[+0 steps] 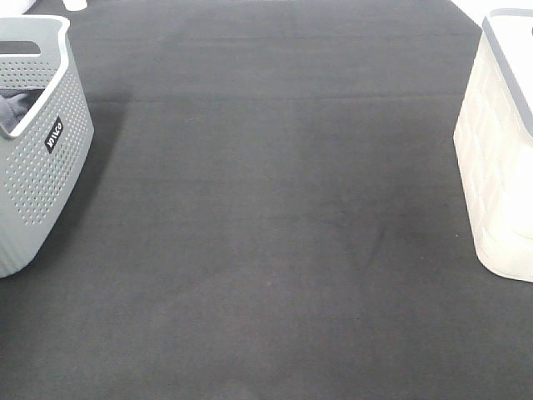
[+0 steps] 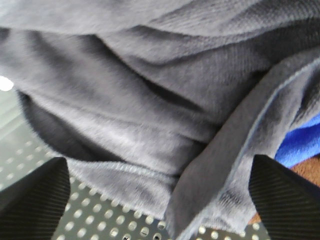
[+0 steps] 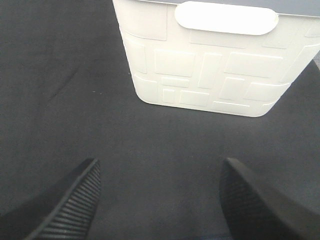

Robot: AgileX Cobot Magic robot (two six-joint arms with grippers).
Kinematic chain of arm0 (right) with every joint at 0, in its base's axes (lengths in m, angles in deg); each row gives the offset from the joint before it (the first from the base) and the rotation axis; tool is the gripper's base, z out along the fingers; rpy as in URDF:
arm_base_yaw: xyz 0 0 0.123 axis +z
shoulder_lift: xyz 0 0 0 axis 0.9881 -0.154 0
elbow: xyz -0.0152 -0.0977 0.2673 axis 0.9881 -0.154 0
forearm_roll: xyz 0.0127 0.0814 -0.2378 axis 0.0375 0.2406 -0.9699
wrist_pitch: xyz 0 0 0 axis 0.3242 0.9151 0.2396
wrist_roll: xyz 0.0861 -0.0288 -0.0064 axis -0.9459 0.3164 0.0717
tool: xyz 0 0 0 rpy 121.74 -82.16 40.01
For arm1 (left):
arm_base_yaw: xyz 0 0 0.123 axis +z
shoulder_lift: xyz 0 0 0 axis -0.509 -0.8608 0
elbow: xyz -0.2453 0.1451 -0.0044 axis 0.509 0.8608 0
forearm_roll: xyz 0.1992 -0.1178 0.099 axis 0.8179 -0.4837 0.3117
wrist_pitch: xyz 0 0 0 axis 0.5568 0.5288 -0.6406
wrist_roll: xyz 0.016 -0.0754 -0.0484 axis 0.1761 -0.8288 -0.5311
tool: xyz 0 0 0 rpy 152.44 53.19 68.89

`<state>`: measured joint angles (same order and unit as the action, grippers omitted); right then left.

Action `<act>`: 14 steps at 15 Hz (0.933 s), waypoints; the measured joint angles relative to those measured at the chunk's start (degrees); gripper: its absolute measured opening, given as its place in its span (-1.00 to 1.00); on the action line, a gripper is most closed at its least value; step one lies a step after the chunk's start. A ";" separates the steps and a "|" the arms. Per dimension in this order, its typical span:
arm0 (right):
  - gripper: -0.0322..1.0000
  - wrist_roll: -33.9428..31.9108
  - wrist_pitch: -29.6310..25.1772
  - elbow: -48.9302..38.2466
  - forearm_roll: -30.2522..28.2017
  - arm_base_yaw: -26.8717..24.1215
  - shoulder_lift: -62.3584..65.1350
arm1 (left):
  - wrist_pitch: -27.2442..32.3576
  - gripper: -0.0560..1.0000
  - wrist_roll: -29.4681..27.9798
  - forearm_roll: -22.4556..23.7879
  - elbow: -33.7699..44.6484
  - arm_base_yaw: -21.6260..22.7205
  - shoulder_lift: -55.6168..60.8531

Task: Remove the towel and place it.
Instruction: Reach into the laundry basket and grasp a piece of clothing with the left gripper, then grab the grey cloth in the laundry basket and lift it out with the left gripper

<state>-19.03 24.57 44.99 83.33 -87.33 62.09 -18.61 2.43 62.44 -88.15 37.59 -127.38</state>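
On my high camera I see a grey perforated plastic basket with a white rim at the left edge of the black fabric-covered table. A cream-white plastic basket with a raised block pattern and a grey rim stands at the right edge, well apart from the grey one. The grey-lavender terry towel shows as a crumpled fold inside the grey basket, just below its rim.

My left wrist feed is filled by that towel, bunched in soft folds, with a stitched hem running down one flap. It lies on the basket's perforated surface, and a bright blue cloth peeks out beside it, touching it. The left gripper has its jaws spread wide on either side of the hanging flap, closed on nothing.

On the right wrist feed, the right gripper hangs over bare black table near the cream-white basket's wall, with its ribbed jaws wide apart and nothing between them.
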 joint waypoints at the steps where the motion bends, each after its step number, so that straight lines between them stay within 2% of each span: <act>1: 0.27 0.00 0.00 0.00 0.00 0.00 0.00 | 0.00 0.70 0.00 0.00 0.00 0.00 -0.29; 2: 0.27 0.00 0.00 0.00 0.00 0.00 0.00 | 0.23 0.56 0.00 0.00 0.00 0.00 -0.46; 3: 0.27 0.00 0.00 0.00 0.00 0.00 0.00 | 0.57 0.30 0.00 0.00 0.00 0.00 -0.52; 4: 0.27 0.00 0.00 0.00 0.00 0.00 0.00 | 0.86 -0.05 -0.06 0.00 0.00 0.00 -0.52; 5: 0.27 0.00 0.00 0.00 0.00 0.00 0.00 | 0.97 -0.21 -0.34 0.00 0.00 0.00 -0.52; 7: 0.27 0.00 0.00 0.00 0.00 0.00 0.00 | 1.20 -0.87 -2.06 0.00 0.00 0.00 -0.52; 10: 0.27 0.00 0.00 0.00 0.00 0.00 0.00 | 1.38 -0.89 -3.32 0.00 0.00 0.00 -0.52; 12: 0.27 0.00 0.00 0.00 0.00 0.00 0.00 | 1.49 -0.89 -6.76 0.00 0.00 0.00 -0.52; 14: 0.27 0.00 0.00 0.00 0.00 0.00 0.00 | 1.60 -0.89 -18.33 -0.23 0.00 0.00 -0.52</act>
<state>-19.03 24.57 44.99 83.33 -87.33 62.09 -17.00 -15.90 62.21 -88.15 37.59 -127.89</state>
